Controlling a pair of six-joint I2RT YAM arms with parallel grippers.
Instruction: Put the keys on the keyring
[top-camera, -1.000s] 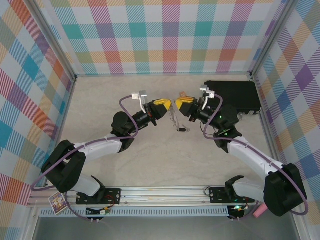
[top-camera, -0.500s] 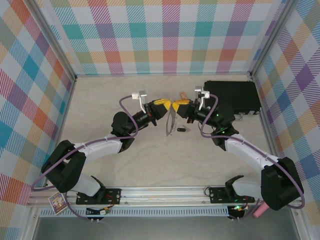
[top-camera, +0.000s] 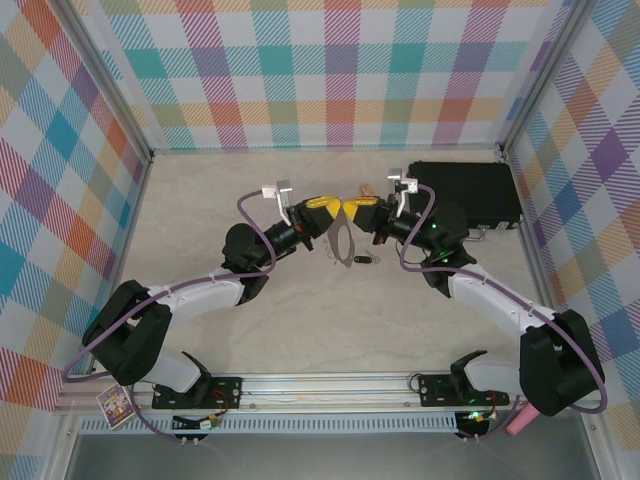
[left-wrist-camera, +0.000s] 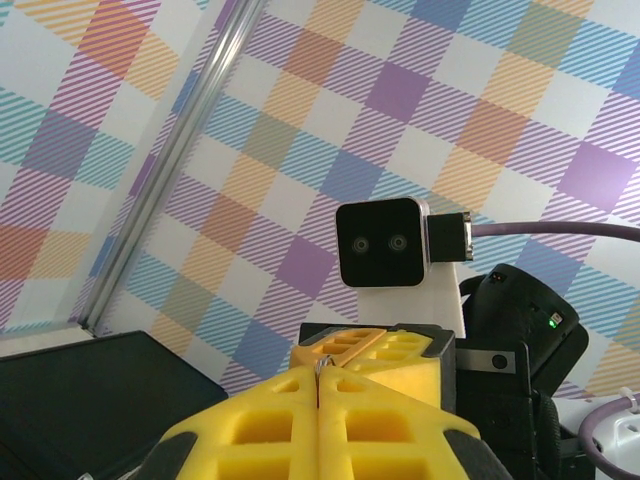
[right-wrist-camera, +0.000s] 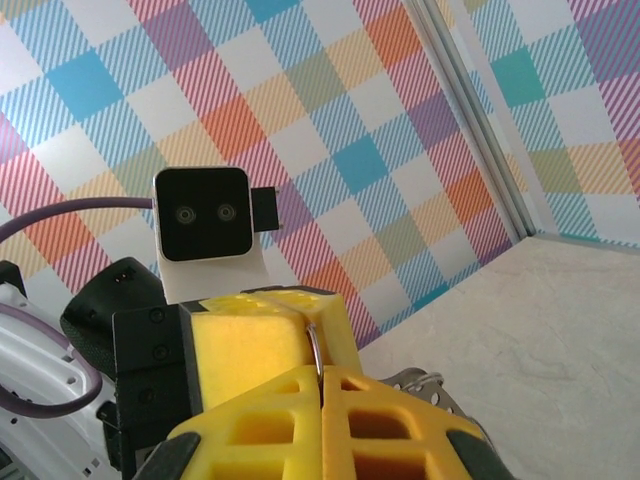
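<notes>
You have two grippers meeting nose to nose near the middle of the table (top-camera: 200, 210), and one keyring (top-camera: 340, 258) hanging between them. In the top view the left gripper (top-camera: 326, 209) reaches in from 9 o'clock and the right gripper (top-camera: 352, 209) from 3 o'clock. The grey ring droops from their yellow tips toward 6 o'clock, tilted so that you see it as a narrow oval.

Your left wrist camera shows the left gripper (left-wrist-camera: 320, 415) with its two yellow pads pressed flat together. A thin bit of wire is pinched in the seam at their tip, and the other gripper's yellow fingers (left-wrist-camera: 385, 352) sit just beyond. Your right wrist camera shows the same for the right gripper (right-wrist-camera: 322, 410): pads closed on the ring's edge, and part of the keyring (right-wrist-camera: 421, 384) with its small wire loops juts out at 3 o'clock. So both grippers are clamped on the keyring.

There is one key (top-camera: 366, 260), black-headed and tiny. It lies on the table just beside the ring's lower end, at about 4 o'clock from it. Whether it touches the ring, you cannot tell.

One black case (top-camera: 470, 190) rests at 2 o'clock on the table, behind the right arm. One small tan block (top-camera: 366, 188) sits at 12 o'clock, just past the right gripper.
</notes>
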